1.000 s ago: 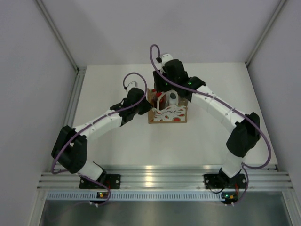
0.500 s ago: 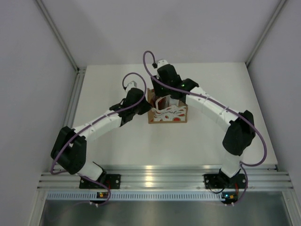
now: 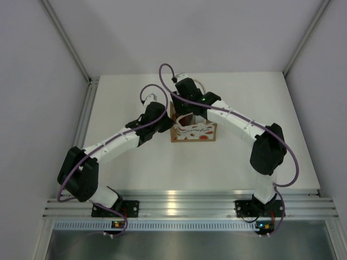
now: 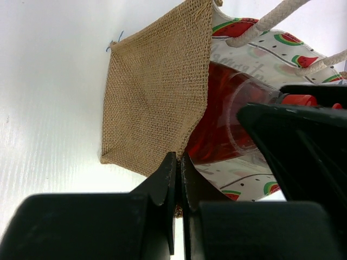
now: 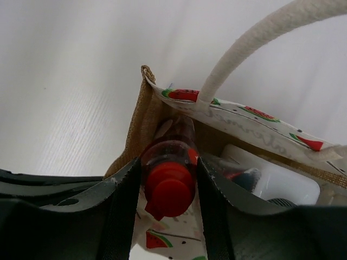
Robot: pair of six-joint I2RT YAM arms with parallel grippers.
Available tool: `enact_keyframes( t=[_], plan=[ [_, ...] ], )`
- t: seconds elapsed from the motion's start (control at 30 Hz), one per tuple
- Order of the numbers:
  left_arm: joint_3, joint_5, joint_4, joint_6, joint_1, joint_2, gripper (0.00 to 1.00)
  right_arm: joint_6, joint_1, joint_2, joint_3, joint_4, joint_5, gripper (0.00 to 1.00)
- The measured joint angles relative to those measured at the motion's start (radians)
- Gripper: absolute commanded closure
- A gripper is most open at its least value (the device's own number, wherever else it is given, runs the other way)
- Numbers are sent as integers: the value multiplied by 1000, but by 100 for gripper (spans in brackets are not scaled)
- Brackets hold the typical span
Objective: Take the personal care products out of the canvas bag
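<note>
The canvas bag (image 3: 198, 131) stands at the table's middle, with its burlap side (image 4: 152, 92) and watermelon-print panel showing. My left gripper (image 4: 179, 162) is shut on the bag's left edge and shows in the top view (image 3: 168, 125). My right gripper (image 5: 169, 167) reaches into the bag's left end from above (image 3: 187, 112). It is shut on the red bottle (image 5: 169, 187), whose cap points up between the fingers. The bottle also shows in the left wrist view (image 4: 222, 124). A white container (image 5: 284, 184) and a dark cap (image 5: 248, 177) lie in the bag beside it. The other products are hidden.
A cream rope handle (image 5: 238, 59) arches over the bag's mouth beside my right gripper. White table (image 3: 135, 86) surrounds the bag, with grey walls on three sides and an aluminium rail (image 3: 184, 206) at the near edge.
My right gripper has moved a short way left over the bag's mouth, from its left half to its left end, and now grips the red bottle. The left arm has held still on the bag's edge.
</note>
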Motion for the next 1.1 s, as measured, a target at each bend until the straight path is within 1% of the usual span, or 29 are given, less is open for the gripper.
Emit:
enact_keyframes(
  t=[0.1,0.23,0.3,0.5,0.67,0.97,1.1],
  plan=[
    [0,0,0,0,0,0,100,1,3,28,25,-4,2,52],
    [0,0,0,0,0,0,100,2,6,41,31,-10,4,50],
    [0,0,0,0,0,0,100,3,8,42,34,-17,8,46],
    [0,-4,-2,0,0,-2,100,18,26,43,38,-34,36,41],
    [-5,-14,-6,-4,0,-10,100,30,34,46,38,-40,53,40],
    [-16,-35,-10,-19,-4,-26,100,48,38,117,48,-56,68,45],
    [-17,-39,-10,-27,-4,-26,100,56,38,132,69,-71,69,56]
  ],
)
